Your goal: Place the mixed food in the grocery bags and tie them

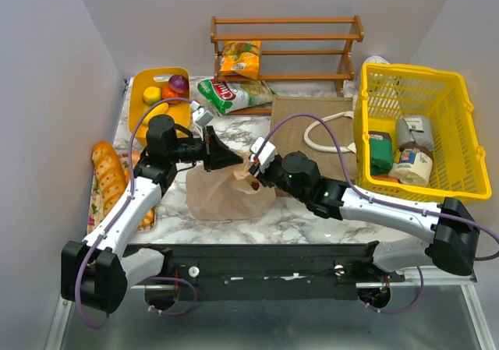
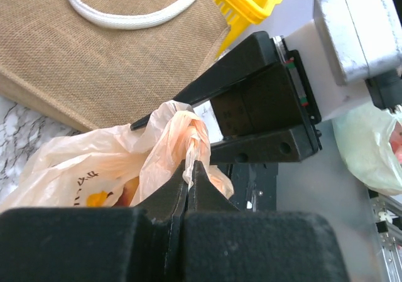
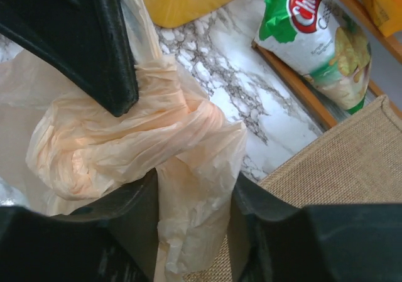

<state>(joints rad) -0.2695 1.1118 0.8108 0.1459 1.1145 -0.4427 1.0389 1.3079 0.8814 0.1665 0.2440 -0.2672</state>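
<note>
Pinched tight together, the black jaws of the left gripper [image 2: 190, 169] clamp one twisted handle of the peach bag [image 1: 222, 194], which sits mid-table [image 1: 312, 217] toward the near edge. Largest in sight, the yellow basket [image 1: 413, 71] fills the far right corner. Just beside it the jute tote [image 1: 312, 124] lies flat. The green snack packet [image 1: 234, 94] lies by the far edge, outside either bag. The right gripper [image 3: 193, 194] stands partly apart, with the other handle hanging loose between its jaws. Risks, as I judge them: that slack handle slides free when pulled, so no knot forms; the thin film tears at the left pinch; tying now shuts food out.
</note>
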